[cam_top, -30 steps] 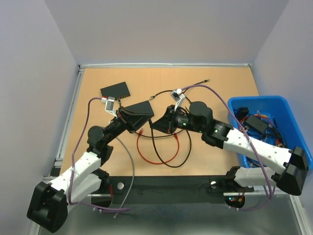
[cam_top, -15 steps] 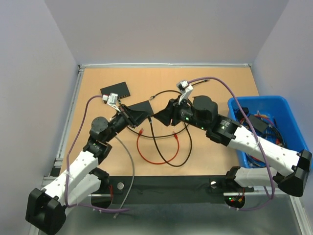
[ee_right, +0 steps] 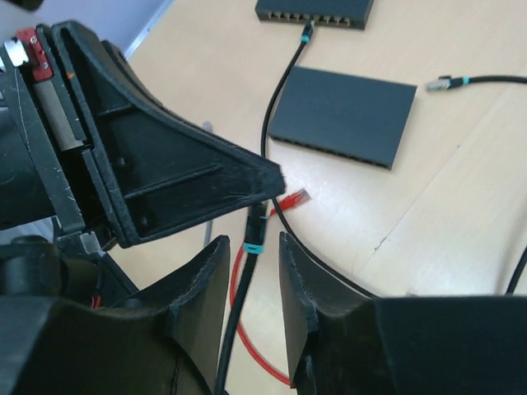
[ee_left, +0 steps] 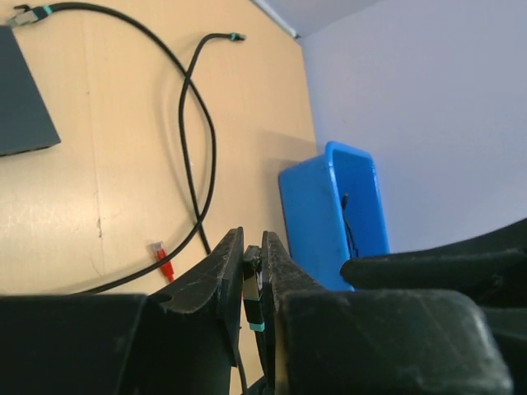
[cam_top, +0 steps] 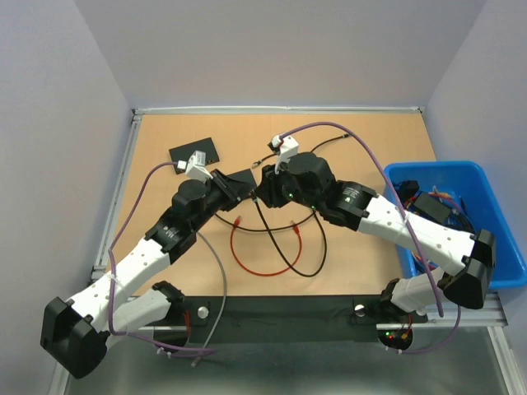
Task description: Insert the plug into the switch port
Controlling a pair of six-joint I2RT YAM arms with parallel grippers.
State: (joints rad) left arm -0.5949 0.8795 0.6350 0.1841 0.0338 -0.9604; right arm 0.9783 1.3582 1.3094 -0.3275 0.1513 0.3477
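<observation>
My left gripper point(ee_left: 251, 239) is shut on a black plug with a teal band point(ee_left: 253, 292), held upright between its fingers above the table. In the right wrist view the same plug point(ee_right: 257, 224) hangs from the left gripper's tip. My right gripper point(ee_right: 253, 243) is open, with a jaw on either side of the plug's black cable and not touching it. A black switch point(ee_right: 346, 123) lies just beyond. A second switch point(ee_right: 313, 10), with its port row facing me, has a black cable plugged in. In the top view the two grippers meet near the table's middle: left point(cam_top: 245, 189), right point(cam_top: 265, 188).
A blue bin point(cam_top: 449, 214) of cables stands at the right. A red cable point(cam_top: 255, 255) and black cable loops point(cam_top: 292, 247) lie on the table in front of the grippers. A loose plug point(ee_right: 445, 81) lies beside the near switch. The far switch point(cam_top: 195, 152) is at the back left.
Both arms have reached farther back. The two grippers have stayed close together and now hang over the near switch.
</observation>
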